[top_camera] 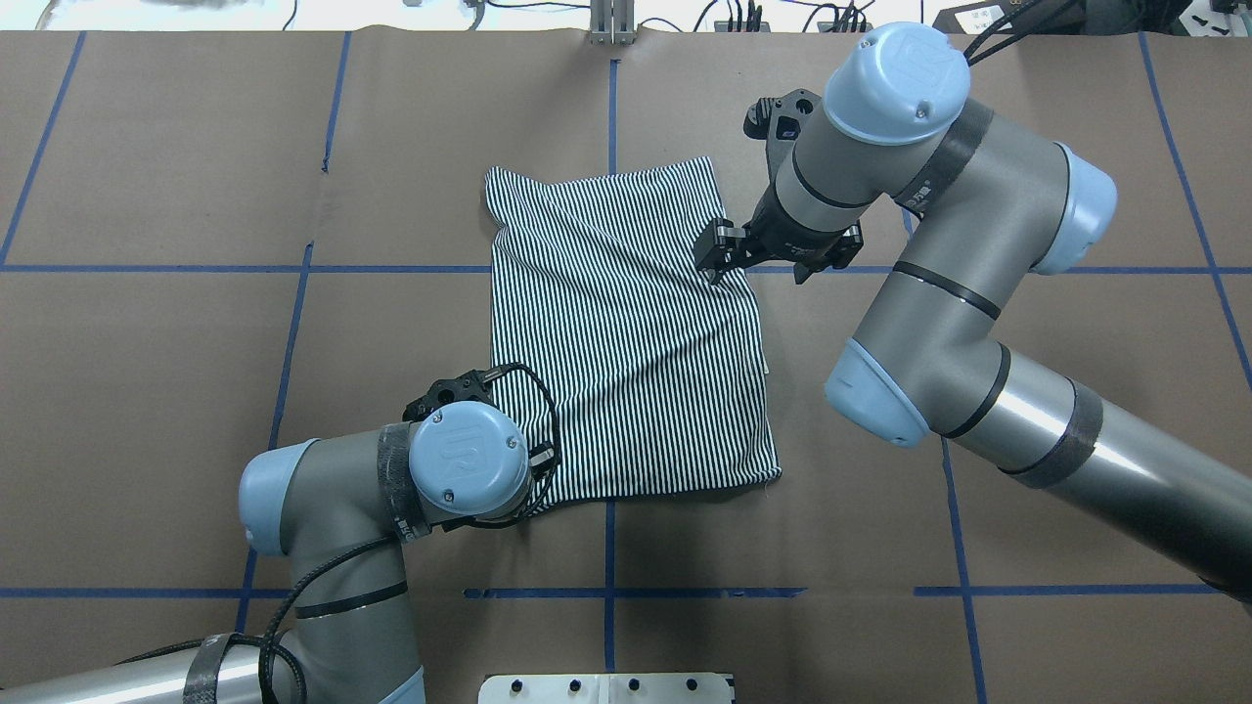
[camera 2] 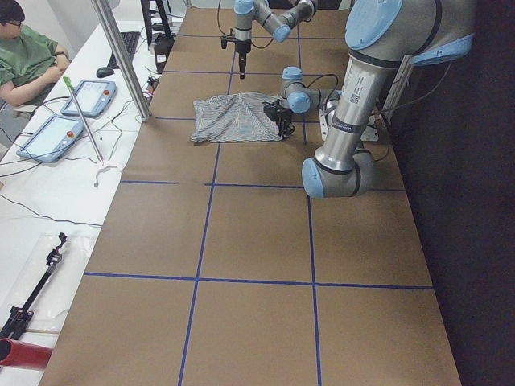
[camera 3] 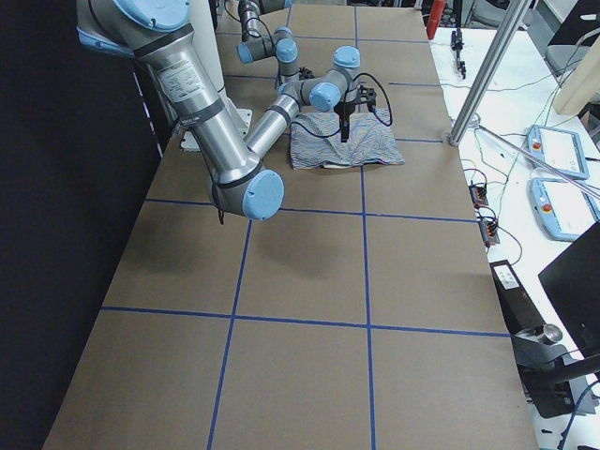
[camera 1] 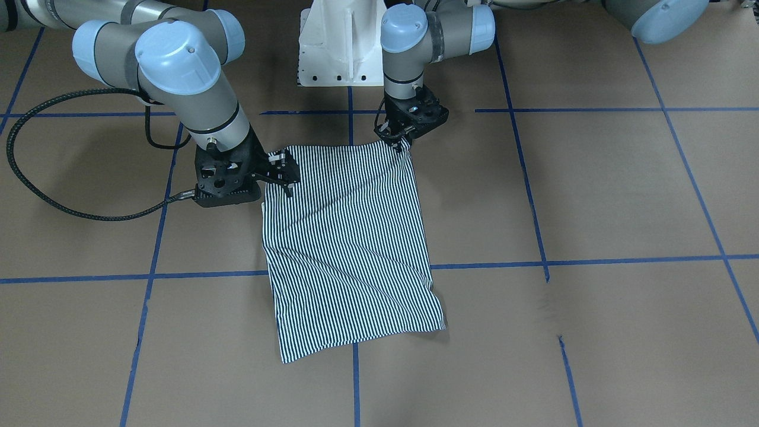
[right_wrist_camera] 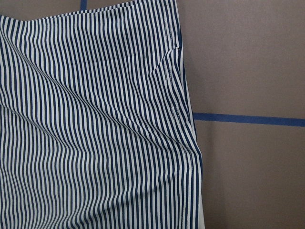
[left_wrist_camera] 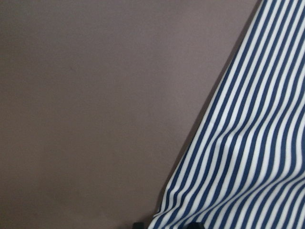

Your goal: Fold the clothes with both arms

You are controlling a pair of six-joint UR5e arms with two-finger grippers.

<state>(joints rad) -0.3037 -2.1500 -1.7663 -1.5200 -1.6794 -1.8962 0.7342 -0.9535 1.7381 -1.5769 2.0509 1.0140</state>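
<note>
Front view, left of frame: right gripper (camera 1: 287, 177) over the shirt's (camera 1: 350, 237) upper-left edge, jaws parted, nothing seen between them; right wrist view shows only cloth and table (camera 1: 593, 196), no fingers, so I judge it sits above the cloth, not gripping.

Centre of frame: shirt lies on the table as a folded striped rectangle, slightly tilted, diagonal creases across it; collar and placket not seen.

Upper centre, at the shirt's upper-right corner: left gripper (camera 1: 403, 144), jaws part-open and still closing on that corner; left wrist view has cloth rising to the bottom edge between two dark finger tips, which fits.

Risks, my judgement:
- Neither corner is held yet; if the left lifts alone the shirt would swing and drag, skewing the rectangle and opening the fold.
- The right jaws closing on that edge may catch only the top layer; the right wrist view shows a stitched hem stacked over a lower layer there, and the layers would peel apart.
- The left pinch will be at the very corner tip with little cloth in it; it may slip under pull.
- Uneven lift heights would deepen the creases.
</note>
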